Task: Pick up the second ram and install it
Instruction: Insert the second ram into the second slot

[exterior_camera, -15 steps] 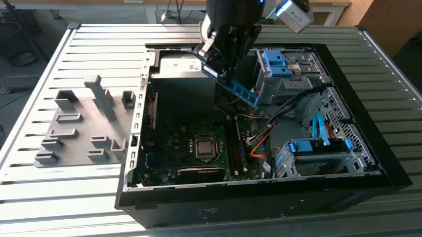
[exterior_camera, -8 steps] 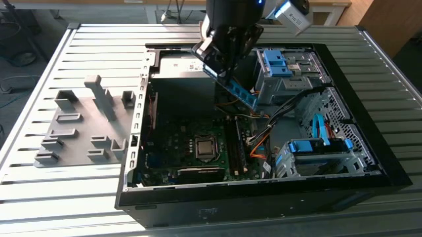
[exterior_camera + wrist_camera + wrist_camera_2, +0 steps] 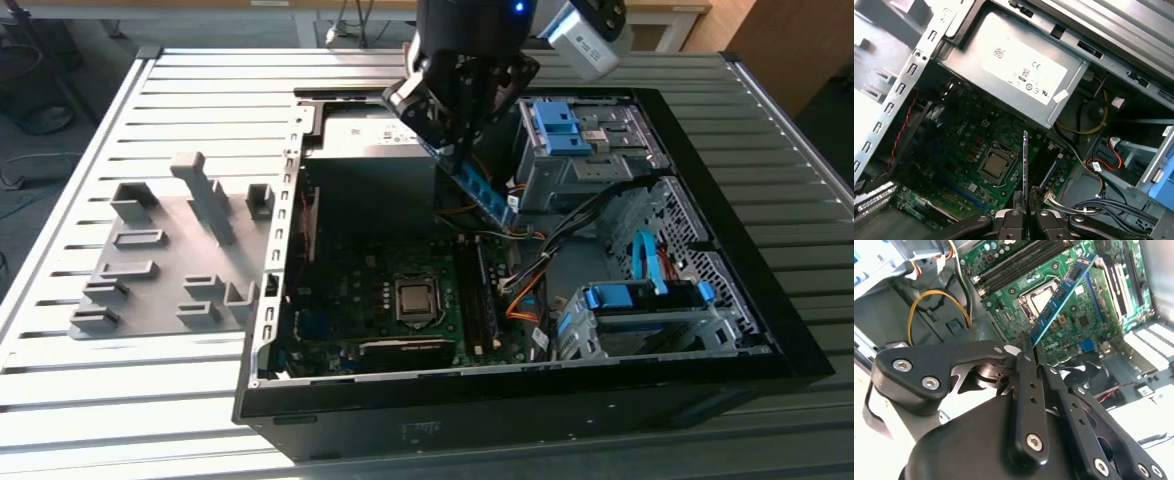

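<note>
My gripper (image 3: 457, 150) hangs over the open computer case (image 3: 320, 400), shut on the second ram (image 3: 489, 194). The ram is a long blue-green stick that slopes down from the fingers toward the motherboard (image 3: 360, 300). In the second wrist view the ram (image 3: 1064, 292) sticks out from the black fingertips (image 3: 1024, 342), above the CPU socket (image 3: 1040, 300) and the dark memory slots (image 3: 1019, 260). The first wrist view has it edge-on, a thin ram (image 3: 1025, 160) rising from the gripper (image 3: 1025, 202), held clear above the board beside the socket (image 3: 997, 166).
A grey fixture (image 3: 174, 260) with upright blocks lies on the slatted table at the exterior view's left. Inside the case are the power supply (image 3: 367, 135), blue drive-bay clips (image 3: 561, 130), a lower drive cage (image 3: 641, 320) and loose cables (image 3: 534, 270). Another blue stick (image 3: 1052, 172) stands in a slot.
</note>
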`<state>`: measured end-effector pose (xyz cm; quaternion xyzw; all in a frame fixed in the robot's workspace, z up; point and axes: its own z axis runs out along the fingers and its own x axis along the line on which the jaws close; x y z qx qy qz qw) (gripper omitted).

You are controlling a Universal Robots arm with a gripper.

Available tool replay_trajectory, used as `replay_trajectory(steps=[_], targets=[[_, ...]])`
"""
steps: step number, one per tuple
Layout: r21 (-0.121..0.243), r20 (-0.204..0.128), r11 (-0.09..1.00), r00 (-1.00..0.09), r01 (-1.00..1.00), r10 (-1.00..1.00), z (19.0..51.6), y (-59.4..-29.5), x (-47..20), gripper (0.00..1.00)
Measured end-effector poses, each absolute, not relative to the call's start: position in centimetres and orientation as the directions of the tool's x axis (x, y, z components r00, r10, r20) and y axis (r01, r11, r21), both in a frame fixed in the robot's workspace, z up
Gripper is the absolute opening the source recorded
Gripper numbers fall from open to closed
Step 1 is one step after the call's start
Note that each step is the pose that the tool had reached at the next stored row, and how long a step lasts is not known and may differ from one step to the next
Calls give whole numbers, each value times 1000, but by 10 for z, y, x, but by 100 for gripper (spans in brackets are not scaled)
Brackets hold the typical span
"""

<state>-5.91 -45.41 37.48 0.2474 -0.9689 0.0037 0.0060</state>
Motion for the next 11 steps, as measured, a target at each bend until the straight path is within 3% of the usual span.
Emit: replay_trajectory(steps=[11], targets=[[-4,13,944,-944,-331,-331,374,-454,-59,14]])
